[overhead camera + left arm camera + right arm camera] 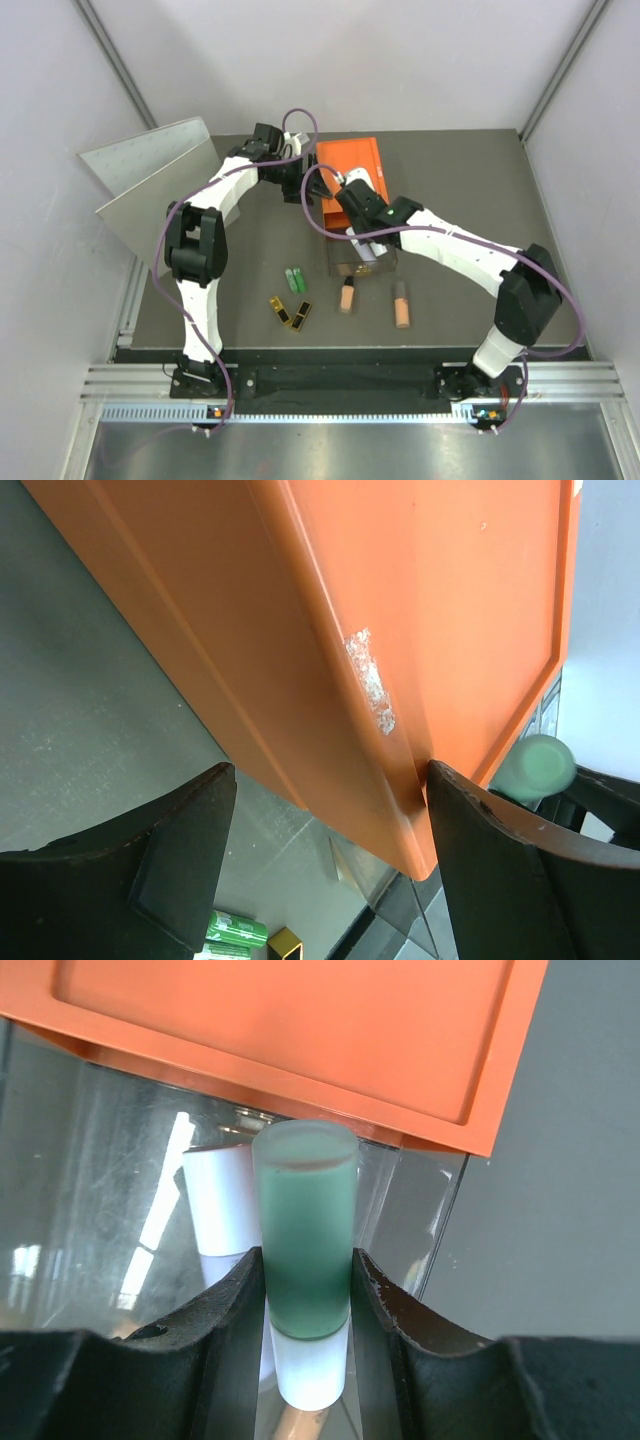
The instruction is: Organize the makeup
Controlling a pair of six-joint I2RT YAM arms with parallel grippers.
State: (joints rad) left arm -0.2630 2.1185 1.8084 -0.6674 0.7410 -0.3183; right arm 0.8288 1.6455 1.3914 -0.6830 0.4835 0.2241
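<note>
My right gripper point(308, 1260) is shut on a green stick point(305, 1230) with a white base, held over the clear drawer point(90, 1180) pulled out of the orange box point(300, 1030). A white stick point(220, 1205) lies in that drawer. My left gripper point(330, 770) is open, straddling the box's near corner point(400, 810); one finger point(490, 870) touches it. On the table in the top view lie two green tubes point(295, 280), two black-gold cases point(291, 313), a peach bottle point(347, 296) and an orange stick point(401, 305). The top view also shows my right gripper point(362, 243) and my left gripper point(297, 180).
A tilted metal plate point(150, 185) leans at the back left. The orange box point(350, 175) stands at the back middle, its clear drawer point(345, 262) sticking out toward me. White walls close in both sides.
</note>
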